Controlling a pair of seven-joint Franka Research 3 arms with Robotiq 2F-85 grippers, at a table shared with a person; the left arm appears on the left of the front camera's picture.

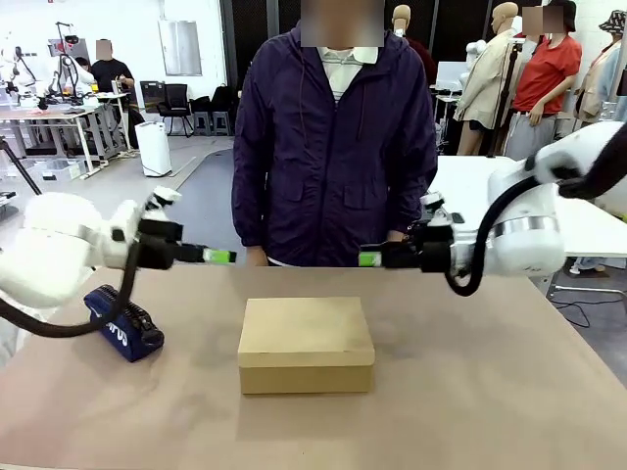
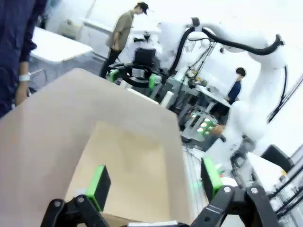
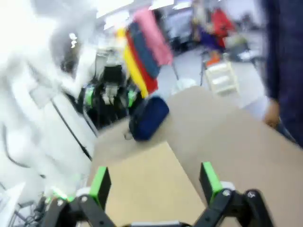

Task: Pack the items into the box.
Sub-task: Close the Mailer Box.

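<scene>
The tan cardboard box sits in the middle of the table with its lid down. It also lies below the fingers in the left wrist view and the right wrist view. My left gripper hovers open above the table, left of and beyond the box, pointing right. My right gripper faces it from the right, open too. Both grippers are empty: the left and the right have nothing between their green pads. The items are out of view.
A dark blue zip pouch lies on the table at the left, under my left arm, and appears beyond the box in the right wrist view. A person in a dark purple jacket stands at the far edge, hands low by the table.
</scene>
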